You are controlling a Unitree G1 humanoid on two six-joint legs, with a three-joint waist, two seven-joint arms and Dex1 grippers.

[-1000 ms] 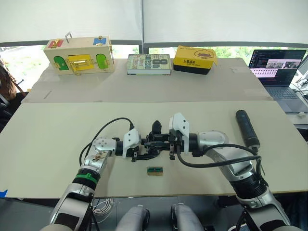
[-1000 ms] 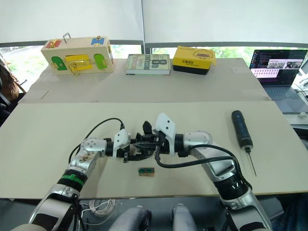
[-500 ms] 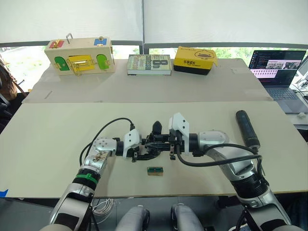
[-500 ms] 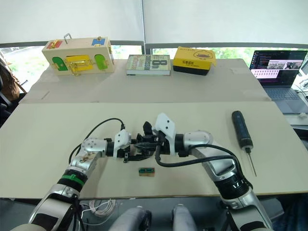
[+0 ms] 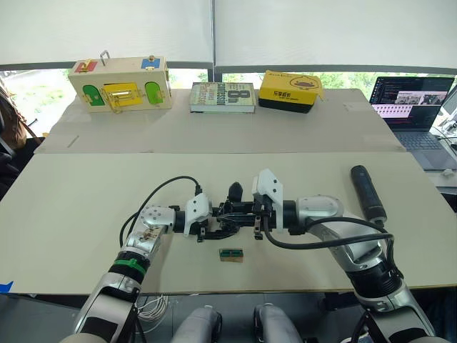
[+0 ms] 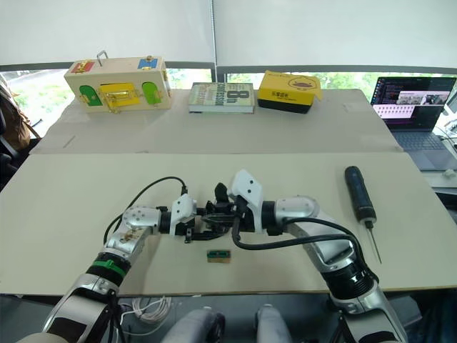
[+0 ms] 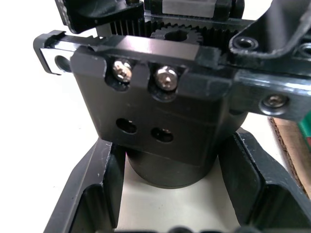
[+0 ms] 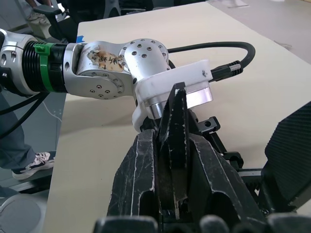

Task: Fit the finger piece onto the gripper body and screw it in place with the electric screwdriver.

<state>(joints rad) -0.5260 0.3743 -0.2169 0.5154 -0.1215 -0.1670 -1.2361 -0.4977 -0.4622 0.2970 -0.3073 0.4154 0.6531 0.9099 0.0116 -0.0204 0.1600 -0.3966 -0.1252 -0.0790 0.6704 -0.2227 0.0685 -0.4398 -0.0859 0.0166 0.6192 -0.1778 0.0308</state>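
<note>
We see the electric screwdriver (image 5: 367, 192) with its bit behind the right arm, and the laptop (image 5: 413, 101) cut by the edge.

Gripper body (image 7: 160, 131): smooth black plastic or anodised metal, satin sheen; bright metal screw heads and toothed rack along its upper part. Finger piece (image 8: 176, 131): matt black, rough, scuffed. Right gripper (image 8: 177, 194) fingers: worn black, grey scratches. Left gripper (image 5: 208, 227) mount: glossy white plastic; wrist silver metal, rust-brown stained. Electric screwdriver (image 6: 357, 191): matt black barrel, thin bright metal bit. Tabletop (image 5: 86, 207): matt beige board. Latch box (image 5: 119, 82) at far edge: pale wood.
</note>
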